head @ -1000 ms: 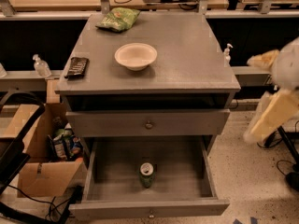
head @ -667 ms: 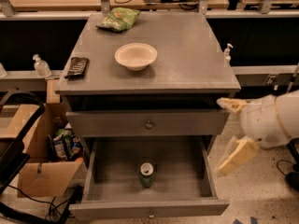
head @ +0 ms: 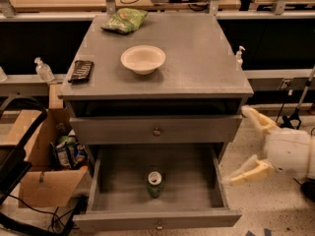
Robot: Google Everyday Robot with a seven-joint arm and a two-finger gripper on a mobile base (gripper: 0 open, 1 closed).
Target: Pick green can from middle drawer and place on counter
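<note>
One step looks done, judging by the layout: the drawer (head: 192, 188) is pulled out. The pick and the place are left to you.

- Far left, beside the cabinet: box (head: 37, 183) of clutter. Ignore it.
- On the desk (head: 197, 68), left to right: dark bar (head: 81, 70) at the left edge, bag (head: 125, 19) at the back, bowl (head: 142, 59) near the middle, small bottle (head: 239, 56) at the right edge. The patch right of the bowl looks like a fair drop spot.
- Below, can (head: 155, 183) stands upright on the drawer floor, about centre, apart from all walls.
- Right of the drawer, outside it: gripper (head: 237, 145) hangs near the can's height, well apart from it. Its fingers (head: 248, 173) are spread wide and hold nothing.

You need to reach in over the right wall, close on the can, lift it out and set it on the desk.
</note>
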